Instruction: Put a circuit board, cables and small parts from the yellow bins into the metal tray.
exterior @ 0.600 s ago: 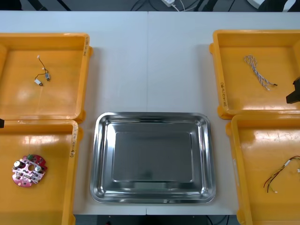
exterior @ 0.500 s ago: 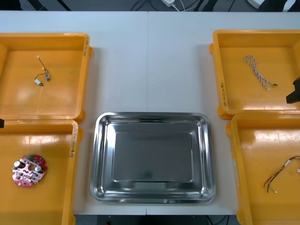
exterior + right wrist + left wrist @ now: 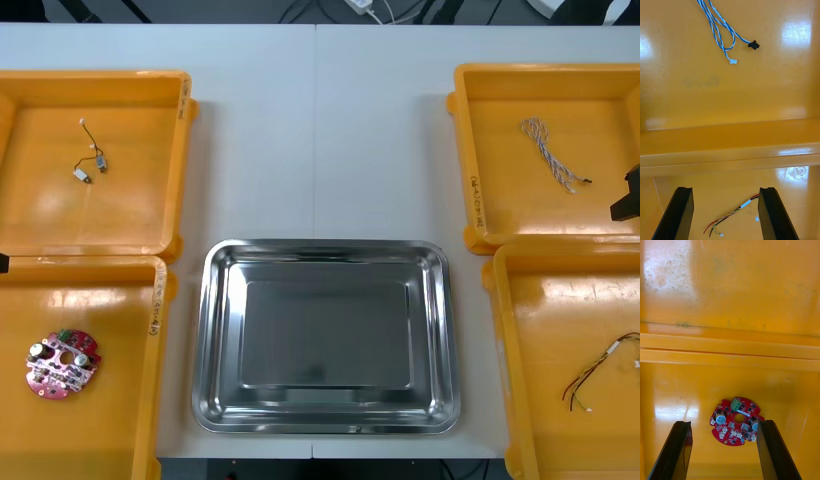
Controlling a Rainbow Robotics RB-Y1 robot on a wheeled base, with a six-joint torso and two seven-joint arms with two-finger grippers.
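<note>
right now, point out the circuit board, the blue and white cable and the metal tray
circuit board [image 3: 62, 364]: front view, centre of the red disc
blue and white cable [image 3: 548, 155]: front view, middle of its twisted length
metal tray [image 3: 325, 335]: front view, bare floor at its middle

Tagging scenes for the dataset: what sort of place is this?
Likely an electronics kitting bench: yellow bins, one with a round red circuit board, another with a twisted blue and white cable, flank a bare metal tray.

table [image 3: 260, 150]: light, seam down middle | floor [image 3: 200, 10] beyond far edge: dark | cords [image 3: 300, 12] lying there
</note>
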